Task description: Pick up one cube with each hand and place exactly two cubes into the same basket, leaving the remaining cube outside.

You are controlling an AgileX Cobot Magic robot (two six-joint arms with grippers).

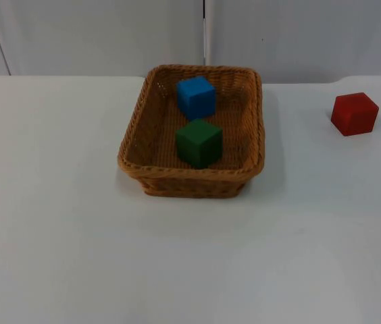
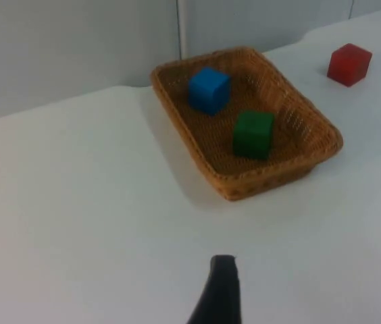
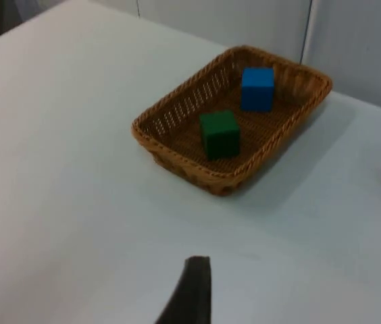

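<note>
On the white desk (image 1: 75, 236), a wicker basket (image 1: 136, 145) is seen with a blue cube (image 1: 196, 97) and a green cube (image 1: 198, 142) inside, slightly apart. Well off to its right, a red cube (image 1: 354, 113) is left outside. One fingertip (image 2: 219, 293) of the left hand and one (image 3: 189, 293) of the right are glimpsed above the desk; whether they are spread cannot be told.

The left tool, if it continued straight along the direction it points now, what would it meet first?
Probably bare white table first, short of the wicker basket; depth is unclear. The left tool points toward the basket's near side.
</note>
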